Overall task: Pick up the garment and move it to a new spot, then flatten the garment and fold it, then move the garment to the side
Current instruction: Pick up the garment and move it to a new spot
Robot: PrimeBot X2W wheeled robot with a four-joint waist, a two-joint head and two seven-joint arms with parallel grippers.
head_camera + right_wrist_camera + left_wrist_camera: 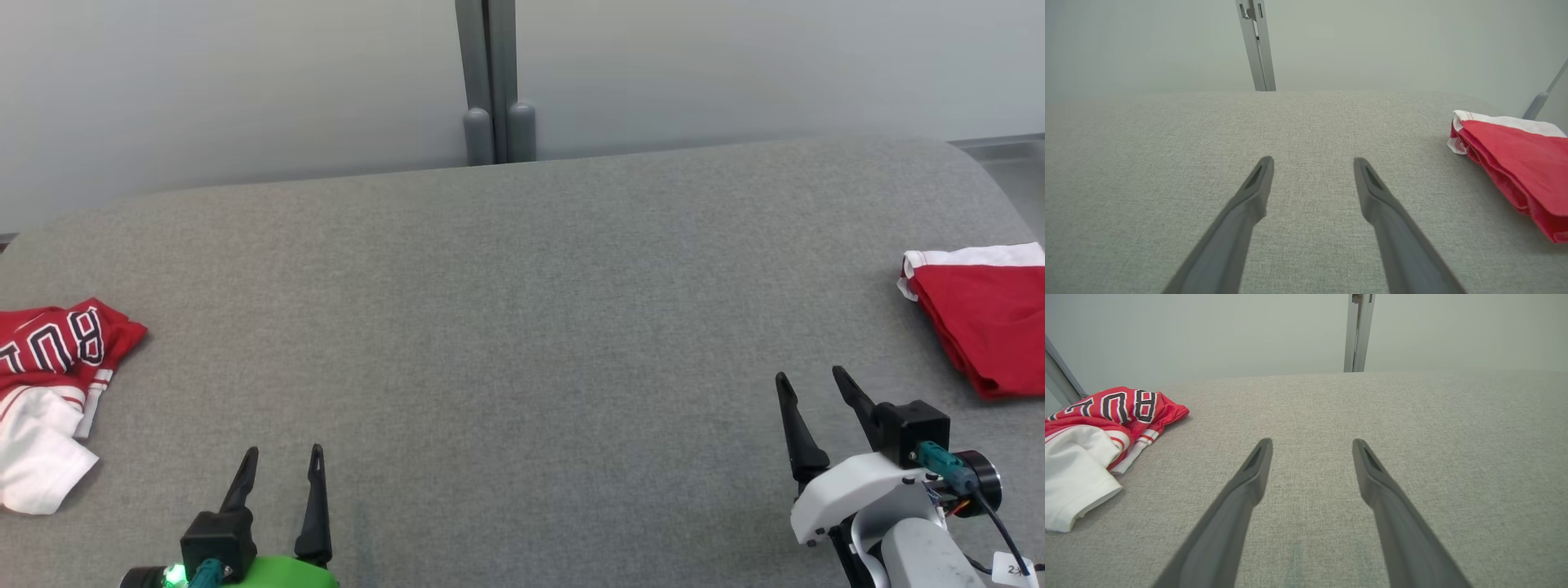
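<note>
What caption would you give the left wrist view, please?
Open left end effector pointing across grey surface; crumpled red-and-white jersey at left.

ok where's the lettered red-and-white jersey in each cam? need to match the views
Head view: lettered jersey, crumpled, left edge at mid-height, beyond the left gripper.
Left wrist view: left edge, upper to middle.
Right wrist view: takes in the right side of the table, where a folded red garment lies at the view's right edge.
Shared landmark: grey upright post behind the table, top of all three views.
</note>
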